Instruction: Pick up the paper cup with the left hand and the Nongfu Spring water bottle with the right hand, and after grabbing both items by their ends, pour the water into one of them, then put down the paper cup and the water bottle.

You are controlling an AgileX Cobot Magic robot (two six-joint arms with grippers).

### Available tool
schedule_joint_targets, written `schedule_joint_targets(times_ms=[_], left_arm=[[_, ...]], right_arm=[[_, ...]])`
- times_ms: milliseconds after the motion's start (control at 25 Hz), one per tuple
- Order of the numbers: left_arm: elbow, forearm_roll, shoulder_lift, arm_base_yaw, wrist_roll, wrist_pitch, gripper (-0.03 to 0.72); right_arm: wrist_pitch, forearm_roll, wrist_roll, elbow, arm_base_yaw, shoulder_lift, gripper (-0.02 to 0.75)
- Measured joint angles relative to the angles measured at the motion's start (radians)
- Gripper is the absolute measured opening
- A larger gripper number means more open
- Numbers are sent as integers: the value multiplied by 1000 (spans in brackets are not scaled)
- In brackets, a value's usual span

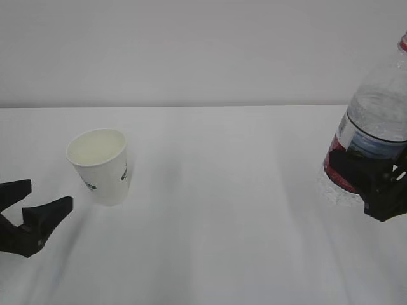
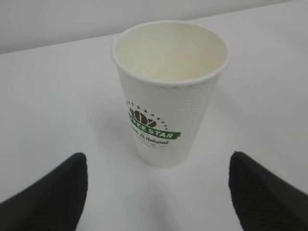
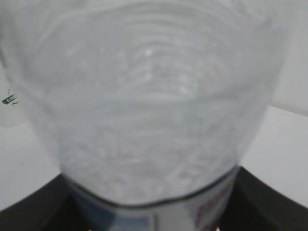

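Standing empty before the wide-open left pincer, the paper cup looks light and crushable — grip low, gently — while the right pincer clasps the water bottle.

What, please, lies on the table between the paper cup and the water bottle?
Nothing: the exterior view shows only bare white table between the paper cup and the Nongfu Spring water bottle.

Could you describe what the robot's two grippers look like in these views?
The left gripper is matte black, with two wedge-shaped fingers whose surface is finely textured. The right gripper is also black and blocky, with small white markings on its side. No cables are visible.
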Motion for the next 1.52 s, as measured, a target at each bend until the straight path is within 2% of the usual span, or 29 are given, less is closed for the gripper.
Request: schedule_joint_targets(times_ms=[960, 1520], left_arm=[[-158, 70, 207, 0, 0, -8, 691], [-212, 76, 211, 0, 0, -8, 691]], right_arm=[[0, -2, 0, 0, 0, 0, 502], [0, -3, 0, 0, 0, 0, 502]])
